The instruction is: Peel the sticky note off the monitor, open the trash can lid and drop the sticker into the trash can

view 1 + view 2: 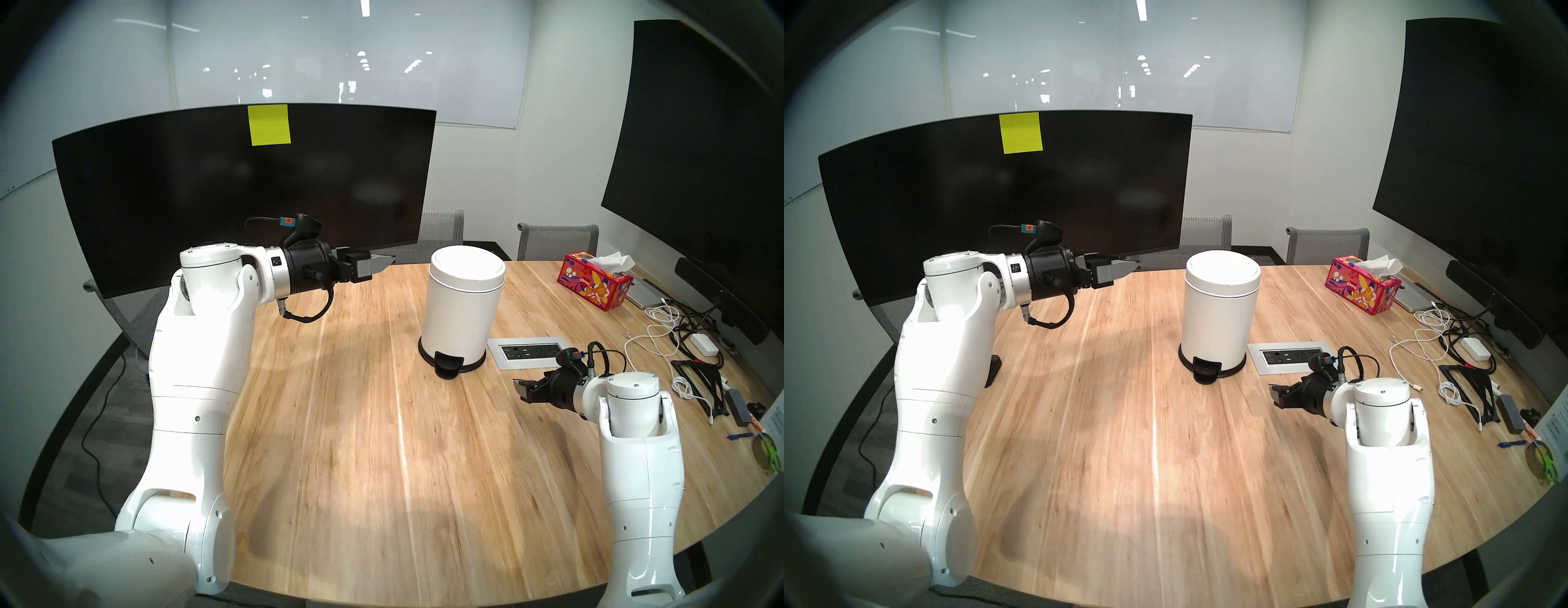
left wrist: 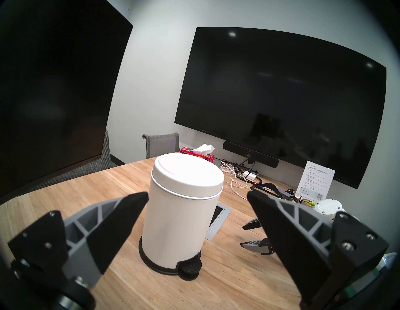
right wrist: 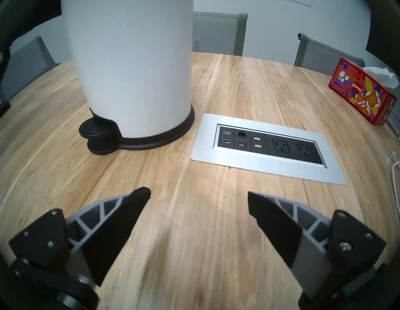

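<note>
Nothing is done yet: the sticky note (image 1: 270, 125) clings to the monitor's (image 1: 237, 191) top edge, the trash can lid (image 1: 468, 266) is down, and left gripper (image 2: 198, 200) and right gripper (image 3: 199, 198) both gape empty.

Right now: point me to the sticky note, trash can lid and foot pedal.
sticky note (image 1: 270, 125), head left view, middle of the sheet.
trash can lid (image 1: 468, 266), head left view, top face.
foot pedal (image 3: 95, 129), right wrist view, pedal's top pad.
</note>
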{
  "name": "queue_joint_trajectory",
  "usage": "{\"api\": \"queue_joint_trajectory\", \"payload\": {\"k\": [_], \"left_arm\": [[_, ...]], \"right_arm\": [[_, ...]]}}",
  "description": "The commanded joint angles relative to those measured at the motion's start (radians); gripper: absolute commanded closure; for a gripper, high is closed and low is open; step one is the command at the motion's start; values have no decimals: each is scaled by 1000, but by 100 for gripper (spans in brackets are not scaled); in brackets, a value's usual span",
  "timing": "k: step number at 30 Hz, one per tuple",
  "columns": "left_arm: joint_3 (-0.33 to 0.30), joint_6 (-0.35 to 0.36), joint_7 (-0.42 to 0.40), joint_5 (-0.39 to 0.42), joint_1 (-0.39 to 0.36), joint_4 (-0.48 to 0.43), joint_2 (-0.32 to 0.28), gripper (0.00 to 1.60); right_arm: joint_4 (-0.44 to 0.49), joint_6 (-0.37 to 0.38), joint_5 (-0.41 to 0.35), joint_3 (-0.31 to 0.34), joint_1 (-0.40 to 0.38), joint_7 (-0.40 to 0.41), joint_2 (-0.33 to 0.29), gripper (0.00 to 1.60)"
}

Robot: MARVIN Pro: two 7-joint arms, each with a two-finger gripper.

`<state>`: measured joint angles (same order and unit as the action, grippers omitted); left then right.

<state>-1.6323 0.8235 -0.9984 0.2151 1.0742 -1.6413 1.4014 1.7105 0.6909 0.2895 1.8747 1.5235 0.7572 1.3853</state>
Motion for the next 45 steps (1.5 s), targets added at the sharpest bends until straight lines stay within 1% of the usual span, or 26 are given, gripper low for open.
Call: {"api": "queue_joint_trajectory", "payload": {"k": [1,2,3,6,8,10,11,12,15,16,23,24,25,26,27,33,36,45], "left_arm": [[1,0,-1,1,-12,-11,1,0],[1,0,-1,1,-12,-11,1,0],[1,0,-1,1,-12,-10,1,0],[1,0,-1,1,-12,-10,1,0],[0,0,-1,1,-12,-10,1,0],[0,0,-1,1,-12,-10,1,0],[0,0,-1,1,-12,-10,1,0],[0,0,-1,1,-12,-10,1,0],[0,0,-1,1,-12,-10,1,0],[0,0,-1,1,-12,-10,1,0],[0,0,-1,1,-12,-10,1,0],[0,0,-1,1,-12,-10,1,0],[0,0,-1,1,-12,-10,1,0],[0,0,-1,1,-12,-10,1,0],[0,0,-1,1,-12,-10,1,0],[0,0,-1,1,-12,-10,1,0],[0,0,-1,1,-12,-10,1,0],[0,0,-1,0,-12,-10,1,0]], "right_arm": [[55,-4,-8,-11,19,17,7,0],[55,-4,-8,-11,19,17,7,0],[62,-31,-2,-15,27,5,10,0],[76,-27,-8,-17,38,16,12,0],[84,-42,-22,-15,48,40,7,0],[86,-48,-26,-14,51,45,6,0],[89,-56,-39,-10,55,66,3,0],[86,-73,-45,-9,56,72,1,0],[81,-81,-55,-7,54,87,-2,0],[75,-98,-62,-5,53,96,-2,0],[40,-144,-79,-8,34,131,-12,0],[34,-146,-81,-11,28,138,-15,13],[30,-147,-80,-14,24,142,-17,100],[24,-152,-79,-20,19,149,-23,121],[18,-156,-77,-24,15,154,-26,160],[2,-184,-54,-61,13,158,-41,160],[-4,-216,-48,-78,15,156,-40,160],[-5,-237,-58,-86,5,164,-22,160]]}}
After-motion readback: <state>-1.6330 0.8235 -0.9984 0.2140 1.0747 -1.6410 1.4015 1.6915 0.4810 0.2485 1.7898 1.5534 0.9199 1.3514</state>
